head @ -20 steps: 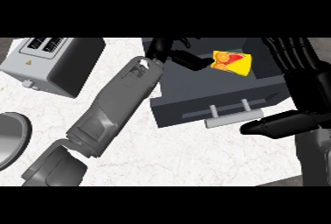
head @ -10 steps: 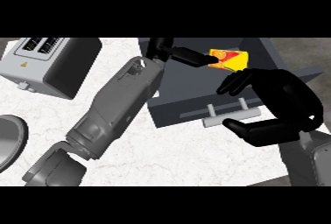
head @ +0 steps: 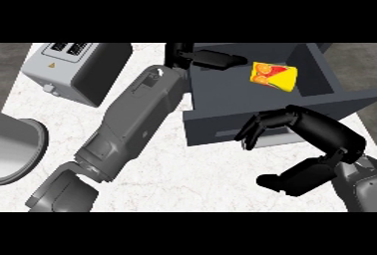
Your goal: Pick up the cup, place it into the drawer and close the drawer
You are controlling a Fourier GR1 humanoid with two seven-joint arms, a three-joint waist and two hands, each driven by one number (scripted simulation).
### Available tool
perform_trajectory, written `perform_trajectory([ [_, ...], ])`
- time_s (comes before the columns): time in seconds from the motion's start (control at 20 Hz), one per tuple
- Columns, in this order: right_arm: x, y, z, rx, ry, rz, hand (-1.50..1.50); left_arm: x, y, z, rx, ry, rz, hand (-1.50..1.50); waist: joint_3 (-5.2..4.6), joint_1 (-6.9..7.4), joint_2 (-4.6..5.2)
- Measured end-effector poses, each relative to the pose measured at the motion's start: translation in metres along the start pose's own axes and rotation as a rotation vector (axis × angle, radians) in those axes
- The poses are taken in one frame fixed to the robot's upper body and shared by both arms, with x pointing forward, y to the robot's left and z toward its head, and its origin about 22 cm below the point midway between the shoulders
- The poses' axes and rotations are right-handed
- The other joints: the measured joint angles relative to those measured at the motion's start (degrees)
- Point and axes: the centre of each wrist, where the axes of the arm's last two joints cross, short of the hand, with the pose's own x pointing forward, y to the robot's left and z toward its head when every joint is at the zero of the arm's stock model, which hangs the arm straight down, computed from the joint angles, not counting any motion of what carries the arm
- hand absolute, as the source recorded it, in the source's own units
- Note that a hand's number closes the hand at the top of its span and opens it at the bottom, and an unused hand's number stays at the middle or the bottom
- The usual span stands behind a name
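The yellow and orange cup (head: 273, 75) lies on its side inside the open dark grey drawer (head: 221, 119), toward its back right. My left hand (head: 213, 59) hovers over the drawer's back left corner, fingers stretched toward the cup but apart from it, holding nothing. My right hand (head: 313, 132) is at the drawer's front panel; its bent fingers (head: 254, 130) rest against the panel and partly hide the handle, while the thumb (head: 290, 179) is spread wide below, over the counter.
A grey toaster (head: 74, 69) stands at the back left. A round grey metal vessel (head: 15, 149) shows at the left edge. My left forearm (head: 132, 129) crosses the marble counter (head: 199, 169) diagonally.
My left hand has drawn back from the cup, which now lies alone in the drawer. My right hand swung from the drawer's right side round to its front panel.
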Motion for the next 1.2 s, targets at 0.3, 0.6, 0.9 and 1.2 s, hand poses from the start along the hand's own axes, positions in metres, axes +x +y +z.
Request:
perform_trajectory([
  [0.3, -0.023, 0.018, 0.002, -0.038, 0.171, 0.185, -1.50, -0.011, 0.009, 0.007, 0.028, -0.006, 0.051, -1.50, 0.03, 3.78, -0.48],
  [0.6, -0.079, 0.037, -0.014, -0.017, 0.314, 0.251, -1.50, -0.019, 0.020, 0.014, 0.043, -0.025, 0.109, -1.50, 0.04, 7.15, -0.80],
  [0.9, -0.136, 0.037, -0.029, 0.016, 0.425, 0.290, 1.50, -0.035, 0.040, 0.032, 0.052, -0.029, 0.137, -1.50, 0.09, 10.22, -0.88],
  [1.2, -0.166, 0.009, -0.039, -0.075, 0.427, 0.296, 1.50, -0.035, 0.065, 0.040, 0.044, -0.034, 0.160, -1.50, 0.13, 12.50, -0.55],
])
